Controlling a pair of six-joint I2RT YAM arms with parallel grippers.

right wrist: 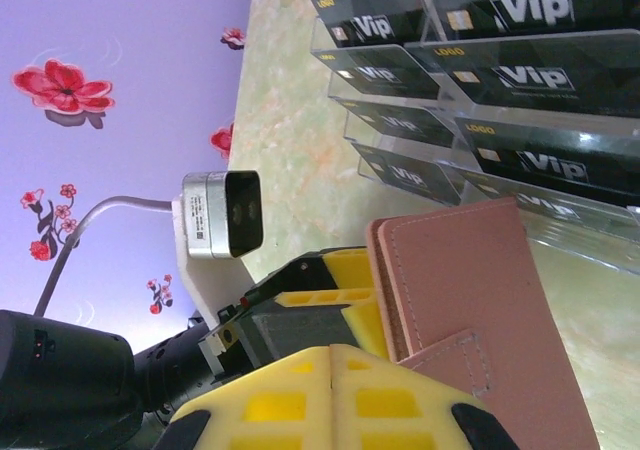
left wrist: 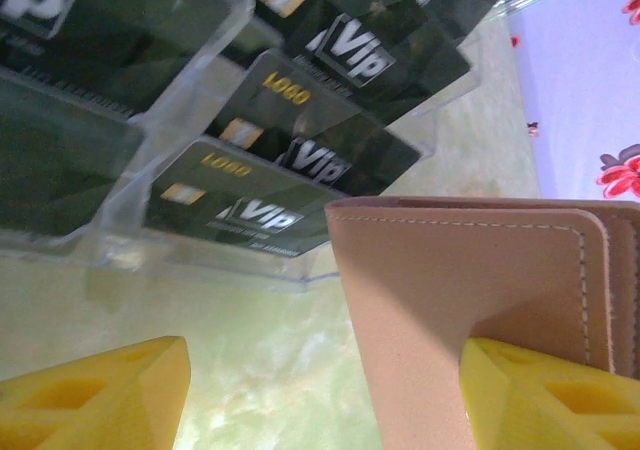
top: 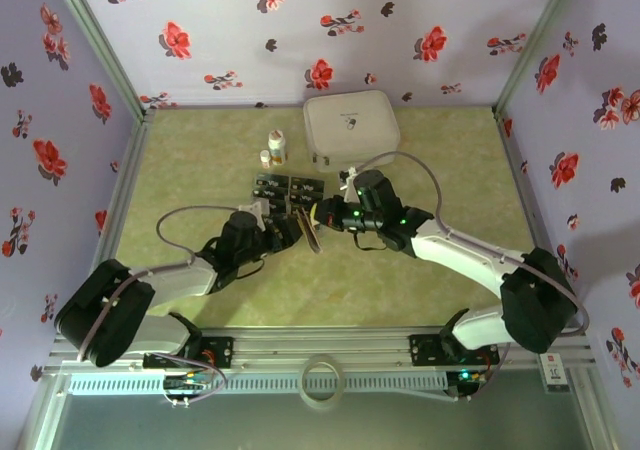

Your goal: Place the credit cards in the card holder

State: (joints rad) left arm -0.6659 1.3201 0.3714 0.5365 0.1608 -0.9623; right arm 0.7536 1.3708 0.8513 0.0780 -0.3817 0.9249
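Looking down from the overhead view, the green marbled table [top: 200, 280] is taking up the middle of the frame, and both arms are meeting near its centre. The white rounded-square case [top: 350, 128] is sitting at the upper middle, against the floral back wall. Just below it and a bit left, a clear acrylic rack [left wrist: 120, 230] is holding the black VIP credit cards [left wrist: 290, 155] in stepped rows.

The card holder [top: 313, 228], a tan-pink stitched leather wallet, is standing on edge right below the rack, sandwiched between the two grippers. The left gripper [top: 293, 226] is coming in from the lower left with its yellow fingers [left wrist: 110, 395] spread wide. One finger is sitting against the wallet's face and the other is well clear of it.

The right gripper [top: 327, 214] is reaching in from the right with its jaws pressed together. The wallet is right beside them, but honestly I can't tell if they're pinching a flap.

Two small white bottles [top: 277, 148] are standing just left of the case.
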